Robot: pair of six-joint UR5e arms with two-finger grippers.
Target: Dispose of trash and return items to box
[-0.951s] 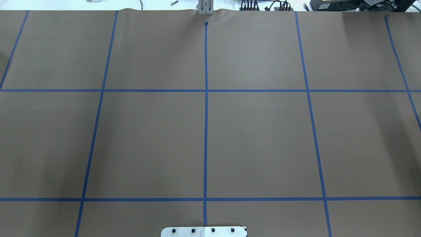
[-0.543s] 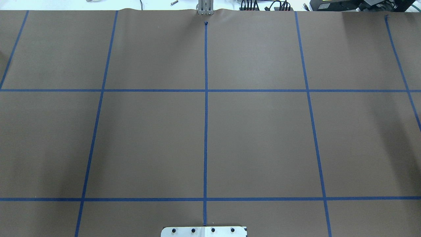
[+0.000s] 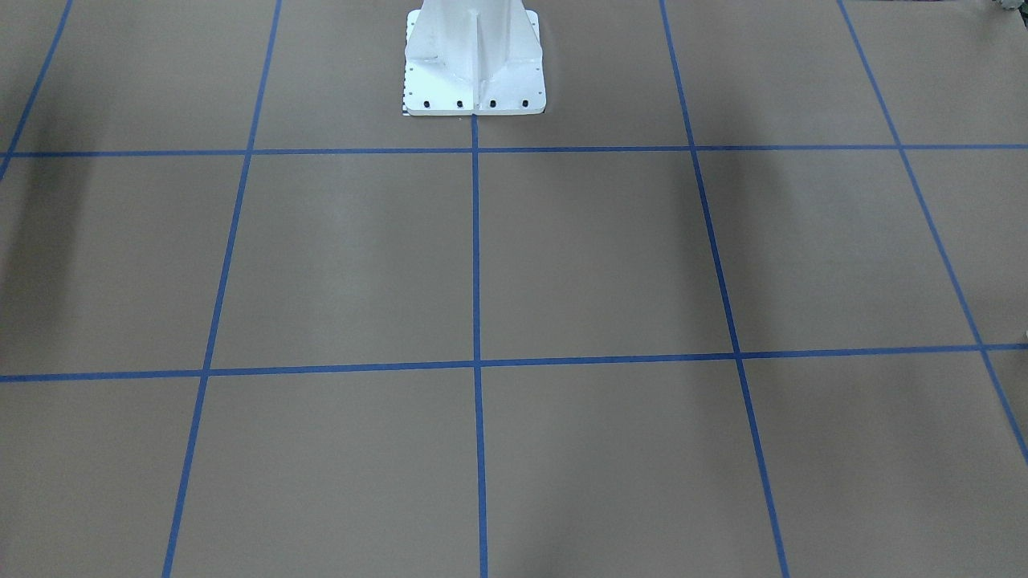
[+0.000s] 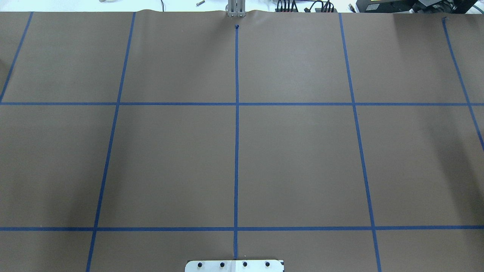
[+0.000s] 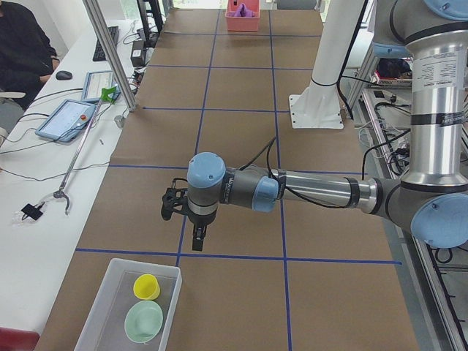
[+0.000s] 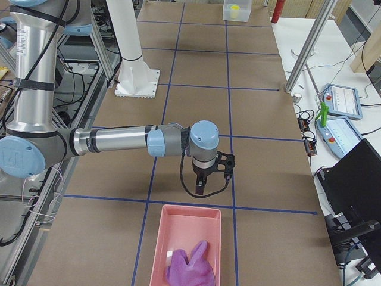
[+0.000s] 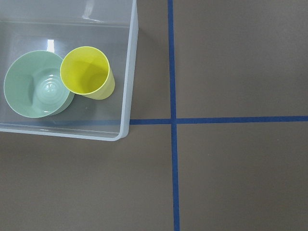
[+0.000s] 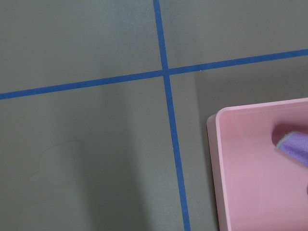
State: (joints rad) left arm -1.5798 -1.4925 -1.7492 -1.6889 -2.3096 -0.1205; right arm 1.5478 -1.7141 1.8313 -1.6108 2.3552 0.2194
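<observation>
A clear box [image 5: 167, 292] at the table's left end holds a yellow cup [image 5: 146, 286] and a green bowl [image 5: 143, 320]; the left wrist view shows the box [image 7: 129, 86], cup [image 7: 86, 72] and bowl [image 7: 31, 91] from above. My left gripper [image 5: 196, 238] hangs over the table just short of the box; I cannot tell if it is open or shut. A pink bin [image 6: 178, 229] at the right end holds a purple glove [image 6: 190, 265]. My right gripper [image 6: 200, 187] hangs just before the bin; I cannot tell its state. No fingers show in either wrist view.
The white robot base [image 3: 474, 60] stands at the table's near middle edge. Brown paper with a blue tape grid [image 4: 237, 104] covers the table. Operators' tablets [image 5: 69, 117] and a metal post [image 5: 110, 55] stand beyond the far edge.
</observation>
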